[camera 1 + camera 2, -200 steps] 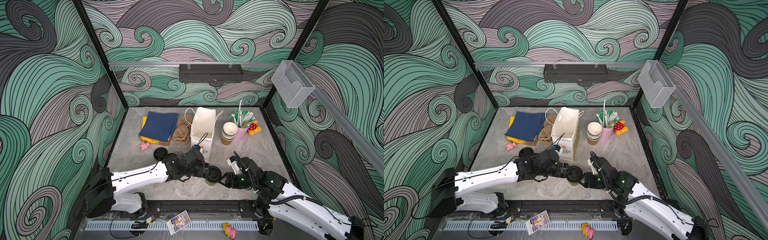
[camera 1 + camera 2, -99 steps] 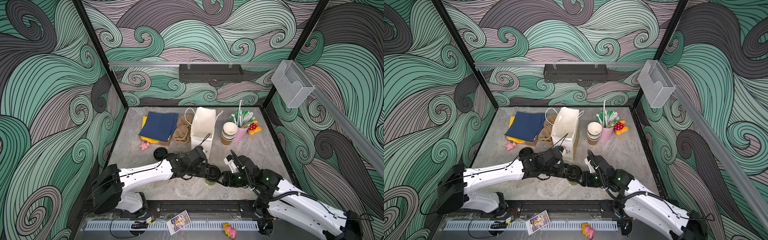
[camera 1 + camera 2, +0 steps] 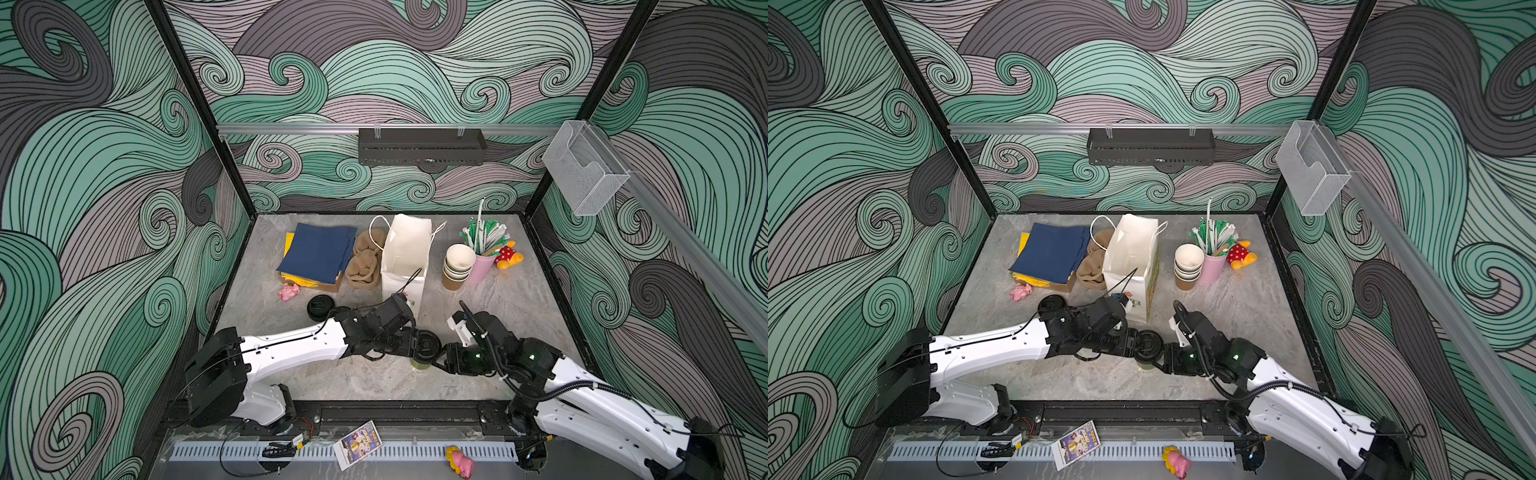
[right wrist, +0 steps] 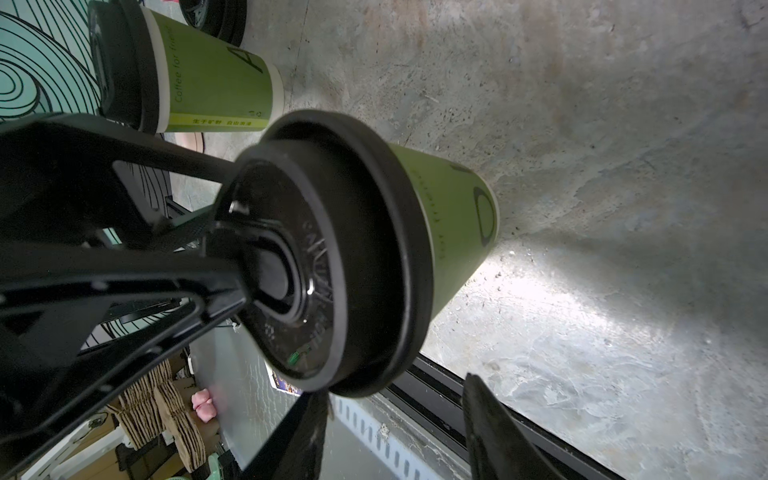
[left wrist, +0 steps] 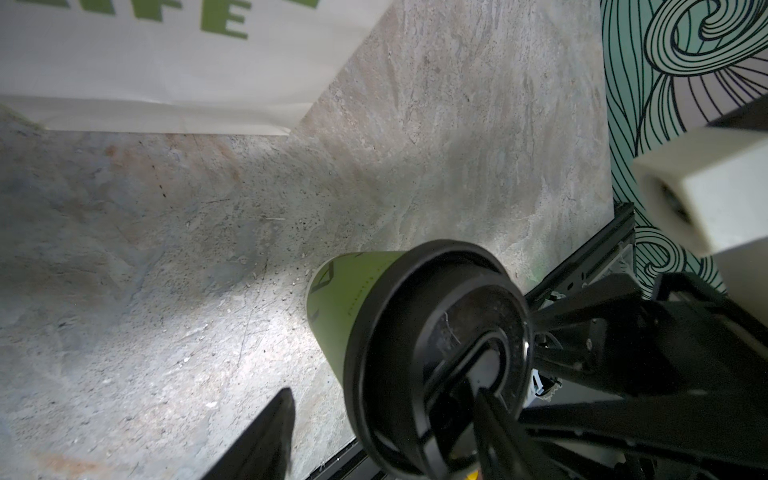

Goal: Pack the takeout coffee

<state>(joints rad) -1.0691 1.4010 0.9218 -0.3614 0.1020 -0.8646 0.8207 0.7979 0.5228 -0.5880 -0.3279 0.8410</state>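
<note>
Both arms stretch low to the near middle, meeting at the lidded green cup [image 5: 345, 303] standing there. The left gripper [image 5: 382, 395] has its fingers parted, one across the black lid [image 3: 428, 343], one clear of the cup. The right gripper [image 4: 395, 386] has its fingertips at the lid's near right edge; I can't tell if it squeezes. Farther back the white bag [image 3: 405, 253] stands open beside nested cups [image 3: 457, 266] and a pink cup [image 3: 482, 268] of straws [image 3: 484, 237]. A second lidded cup [image 4: 208, 75] shows only from the right wrist.

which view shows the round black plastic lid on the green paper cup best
Right wrist view: the round black plastic lid fills the middle, sip slot and raised lettering visible, on the green paper cup. The left wrist view shows it close but slanted. Both top views show only a small dark disc.
</note>
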